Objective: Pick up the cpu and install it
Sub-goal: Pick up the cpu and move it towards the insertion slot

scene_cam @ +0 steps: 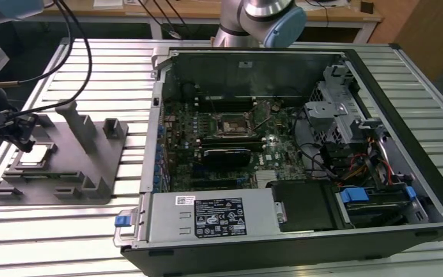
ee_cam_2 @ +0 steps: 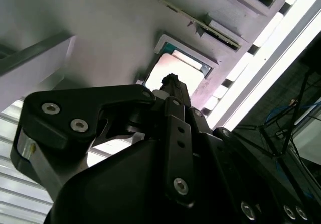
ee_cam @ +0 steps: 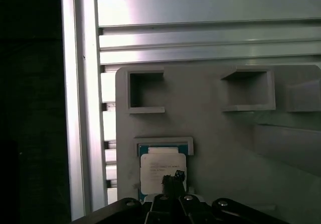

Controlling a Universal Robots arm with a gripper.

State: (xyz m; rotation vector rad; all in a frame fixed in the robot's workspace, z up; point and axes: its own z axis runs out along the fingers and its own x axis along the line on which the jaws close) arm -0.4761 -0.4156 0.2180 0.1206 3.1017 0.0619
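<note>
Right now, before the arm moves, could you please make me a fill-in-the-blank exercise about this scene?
The cpu lies in a recess of the ____ fixture.
The thing nearest to the gripper is the ____.
The open computer case stands to the exterior view's ____ of the fixture.
Missing words: grey; cpu; right.

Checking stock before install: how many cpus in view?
1. The cpu sits in a pocket of the grey fixture, under the hand, at the exterior view's left. The socket may hide another; cannot tell.
</note>
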